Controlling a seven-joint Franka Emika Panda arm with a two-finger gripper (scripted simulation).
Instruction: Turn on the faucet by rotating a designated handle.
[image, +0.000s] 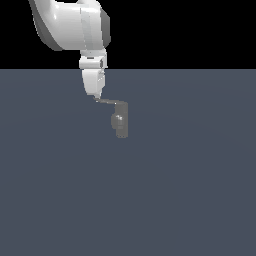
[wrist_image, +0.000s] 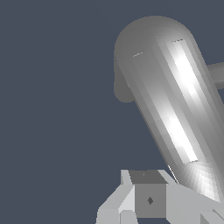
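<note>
Tool (image: 97, 97) tip at handle (image: 106, 102) end, faucet (image: 121, 120) beside

Flat slate-blue floor (image: 190, 200) spreads below me, plain and unmarked, filling exterior view from 3 through 6 to 9 o'clock. Black backdrop (image: 190, 30) fills band toward 12 o'clock above it.

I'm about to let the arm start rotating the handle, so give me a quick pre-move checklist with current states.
1. Gripper at the tip of the handle, exterior view: ok.
2. Handle between the fingers: cannot tell.
3. Fingers open or shut: cannot tell.
4. Faucet upright on the floor: ok.
5. Contact on the lever, not the side bulge: ok.
6. Nothing else near the handle in the exterior view: ok.
</note>
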